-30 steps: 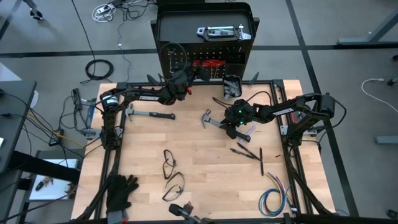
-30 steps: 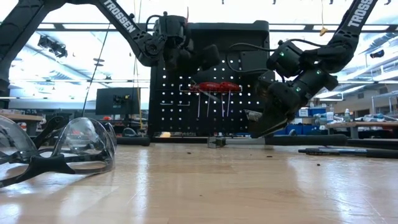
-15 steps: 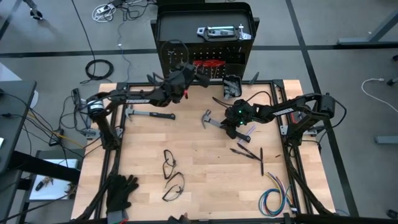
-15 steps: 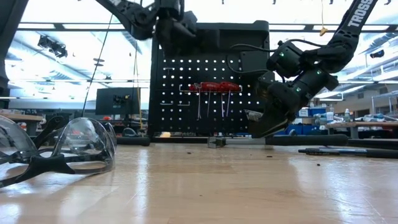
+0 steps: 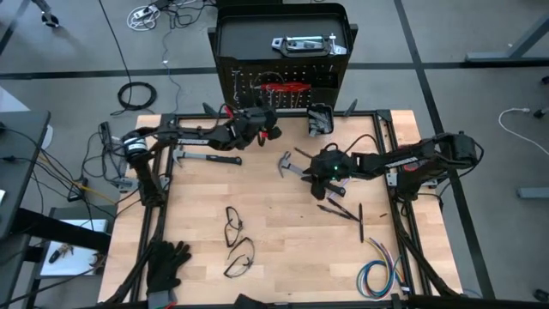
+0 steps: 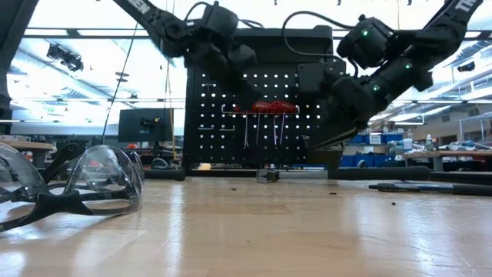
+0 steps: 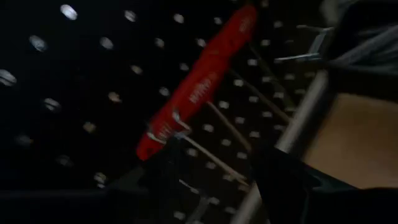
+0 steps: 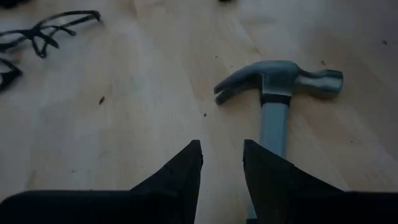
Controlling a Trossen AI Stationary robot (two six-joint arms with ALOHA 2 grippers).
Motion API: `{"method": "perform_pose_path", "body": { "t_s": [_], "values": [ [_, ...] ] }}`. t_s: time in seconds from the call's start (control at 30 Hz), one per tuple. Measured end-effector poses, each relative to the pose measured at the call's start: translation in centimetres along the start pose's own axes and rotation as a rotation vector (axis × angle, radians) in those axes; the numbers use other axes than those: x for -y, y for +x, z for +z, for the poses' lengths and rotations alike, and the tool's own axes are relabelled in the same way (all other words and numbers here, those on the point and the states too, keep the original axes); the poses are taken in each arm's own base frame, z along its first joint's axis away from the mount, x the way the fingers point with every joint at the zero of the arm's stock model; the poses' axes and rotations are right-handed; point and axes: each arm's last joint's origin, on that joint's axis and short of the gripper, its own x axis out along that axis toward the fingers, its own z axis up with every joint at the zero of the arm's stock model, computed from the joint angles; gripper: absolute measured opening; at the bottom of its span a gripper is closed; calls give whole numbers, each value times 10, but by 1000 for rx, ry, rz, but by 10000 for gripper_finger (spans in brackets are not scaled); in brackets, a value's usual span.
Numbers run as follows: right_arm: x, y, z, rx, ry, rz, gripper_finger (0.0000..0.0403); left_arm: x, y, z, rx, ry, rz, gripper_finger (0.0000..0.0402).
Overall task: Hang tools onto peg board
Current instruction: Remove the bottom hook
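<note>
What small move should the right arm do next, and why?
Probably shift the right claw sideways over the hammer handle, then lower it. The fingers stand open with bare table between them; the handle runs under one finger only, so closing now would likely miss. The left claw is moving near the peg board.

Peg board [image 5: 283,51] upright at the table's [image 5: 266,215] far edge, just ahead of the left gripper [image 5: 268,129]. One hammer [image 5: 296,165] flat on the table just ahead of the right gripper [image 5: 319,176]; another hammer [image 5: 202,158] beside the left arm; glasses [image 5: 236,236] in front of both.
</note>
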Motion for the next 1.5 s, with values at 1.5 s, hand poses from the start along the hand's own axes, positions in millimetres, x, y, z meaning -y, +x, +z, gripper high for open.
{"method": "perform_pose_path", "body": {
  "t_s": [1.5],
  "values": [
    [-32, -5, -9, 44, 10, -157, 128, -27, 46, -22, 147, -57, -40, 94]
  ]
}}
